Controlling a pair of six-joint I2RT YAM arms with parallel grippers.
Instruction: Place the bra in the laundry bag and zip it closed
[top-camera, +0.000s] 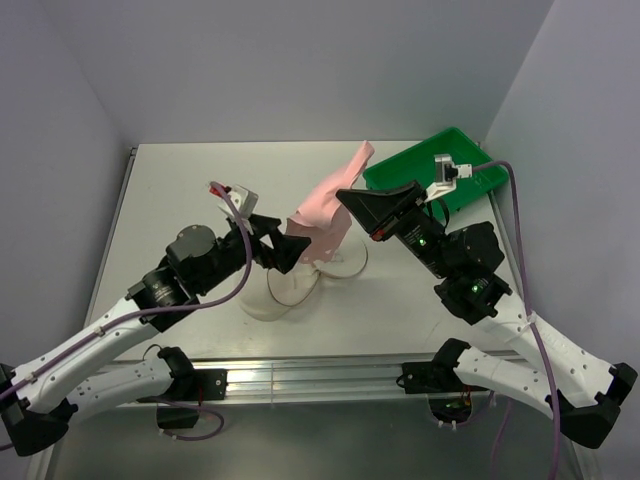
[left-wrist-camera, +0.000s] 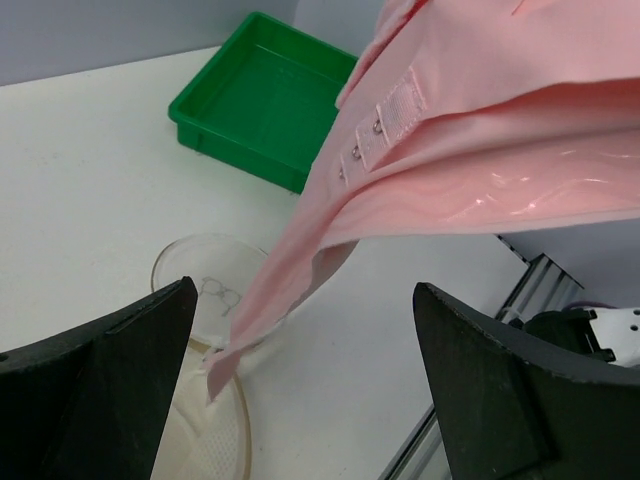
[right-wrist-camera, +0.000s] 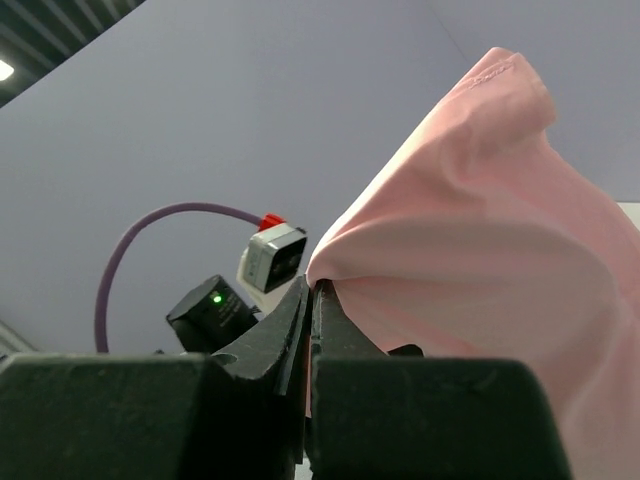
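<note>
Bra (top-camera: 330, 205) hangs above the opened laundry bag (top-camera: 288, 292) on the counter (top-camera: 180, 190): loading step.
Right end effector (top-camera: 347, 196) is clenched on the bra's edge; left end effector (top-camera: 287, 245) is spread wide, released. The next move likely calls for the left end effector to take the fabric from the right one.

1. I am working in a lab test cell: plain grey enclosure walls (top-camera: 300, 70) surround a white table (top-camera: 180, 190).
2. I see an aluminium rail (top-camera: 310, 378) carrying both arm bases (top-camera: 430, 378), with purple cables (top-camera: 518, 230) exposed.
</note>
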